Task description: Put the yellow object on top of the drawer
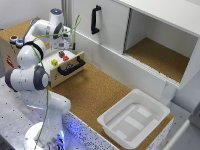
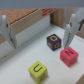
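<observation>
The drawer (image 1: 54, 76) of light plywood stands pulled out, its black bar handle (image 1: 70, 67) facing the cork table. Three small blocks lie inside it. The yellow object (image 1: 54, 62) is one of them; in the wrist view the yellow object (image 2: 37, 70) shows a letter on top. A red block (image 2: 67, 55) and a purple block (image 2: 53, 41) lie beside it. My gripper (image 1: 62, 46) hangs above the drawer's back part, open and holding nothing. In the wrist view the gripper (image 2: 38, 35) has its fingers (image 2: 6, 30) spread wide, short of the yellow object.
The cork-topped box (image 1: 20, 27) carries a few small round items (image 1: 15, 40). A big white cabinet (image 1: 112, 30) with a black handle (image 1: 95, 20) and an open compartment (image 1: 160, 52) stands behind. A white bin (image 1: 132, 117) sits on the cork table (image 1: 92, 92).
</observation>
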